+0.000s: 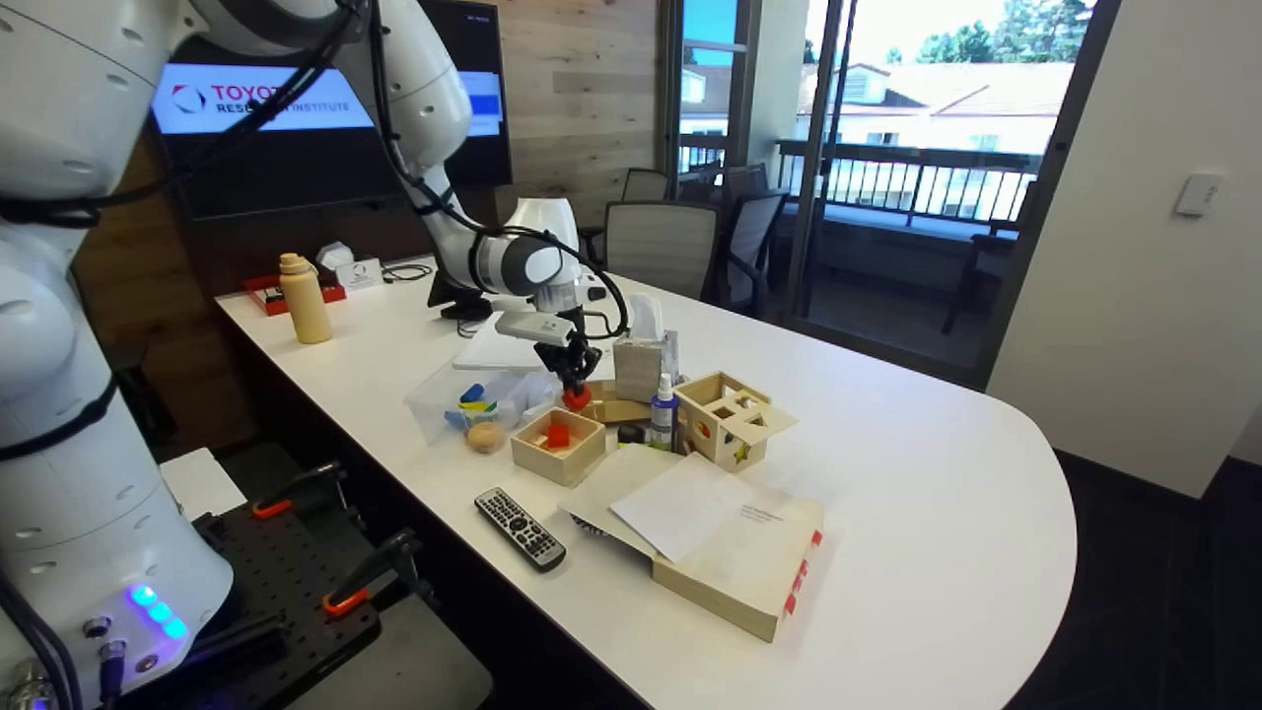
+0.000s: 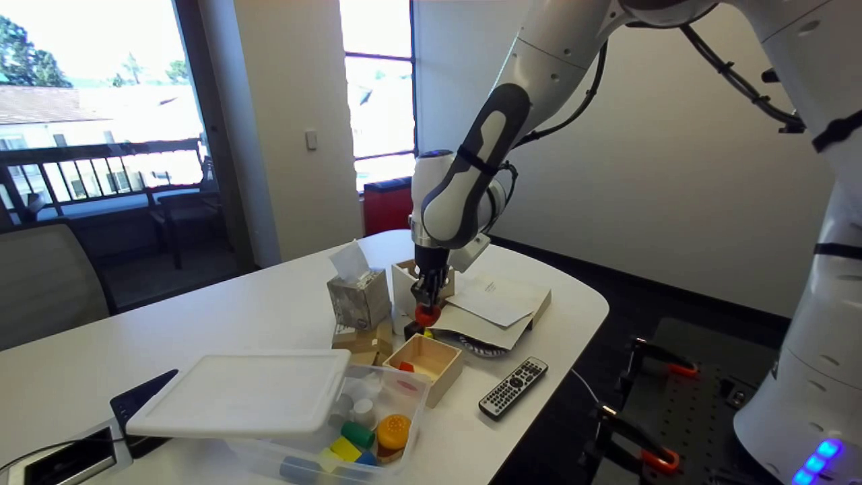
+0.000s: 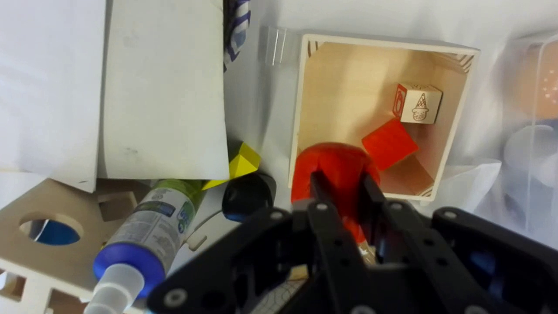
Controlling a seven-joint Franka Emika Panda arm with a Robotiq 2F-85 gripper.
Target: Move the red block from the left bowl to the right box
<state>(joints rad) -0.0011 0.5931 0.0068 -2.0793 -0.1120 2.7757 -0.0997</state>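
The fingers [image 3: 323, 218] are closed upon a red rounded object [image 3: 338, 159]. In the wrist view, the red block [image 3: 390, 144] is seen at two o'clock from the fingers, inside the wooden box [image 3: 333, 83]; farther out, toward one o'clock, a cone-printed block [image 3: 422, 104] is shown.

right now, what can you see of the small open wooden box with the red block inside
The small open wooden box is pale, with stripes at its visible corners. It stands upright on the white table beside the clear plastic bin; whether box and bin touch is unclear. Inside lie the red block and a cube printed with an ice-cream cone.
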